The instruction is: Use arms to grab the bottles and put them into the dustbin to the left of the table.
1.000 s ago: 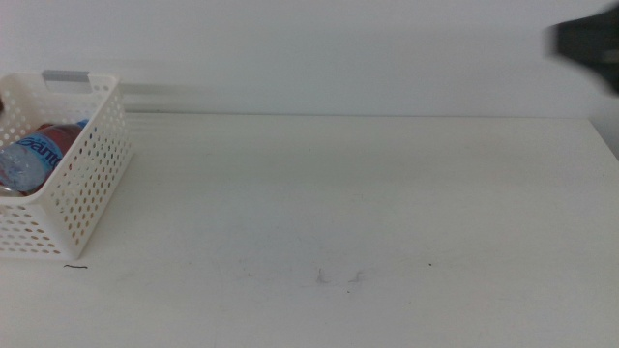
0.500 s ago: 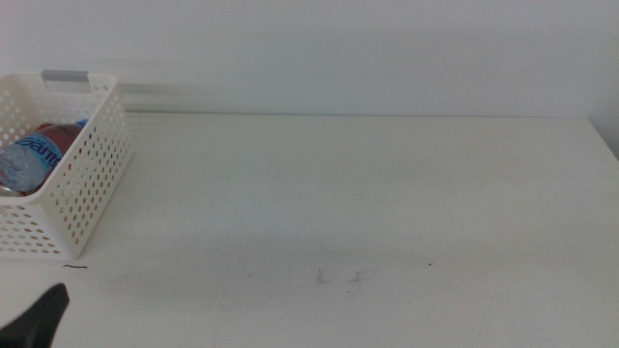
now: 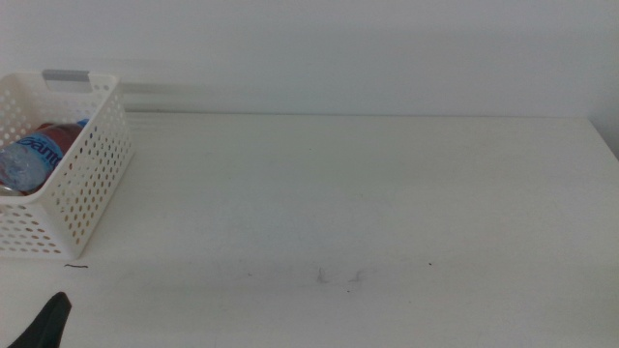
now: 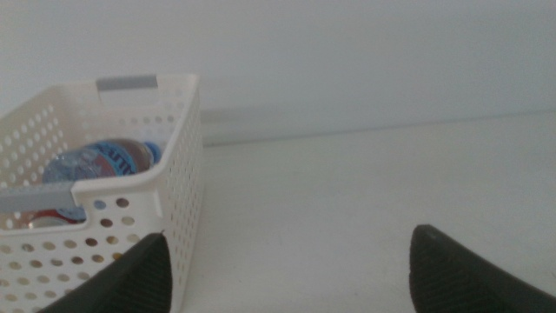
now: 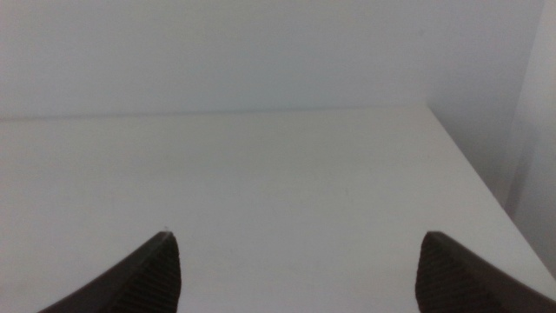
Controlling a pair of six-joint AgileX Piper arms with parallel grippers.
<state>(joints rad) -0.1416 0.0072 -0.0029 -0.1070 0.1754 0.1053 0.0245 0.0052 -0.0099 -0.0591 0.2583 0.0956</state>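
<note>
White perforated plastic forms the dustbin (image 3: 82,179) at the table's (image 3: 387,193) far-left edge, grey tab (image 3: 66,76) on its rim. Inside, the clear water bottle (image 3: 27,159) lies tilted on its side, blue cap toward the back wall, a red can (image 3: 58,135) beside it. The left gripper (image 4: 287,278) hangs just beside the dustbin, jaws wide, empty. The right gripper (image 5: 295,274) waits over bare tabletop, likewise spread.

Left claw (image 4: 287,269): two dark, near-black jaws with rounded, wedge-shaped tips, matte finish. Right claw (image 5: 295,274): same dark tapered jaws, faintly ribbed surface. Middle view shows only one black pointed tip at the lower corner.
</note>
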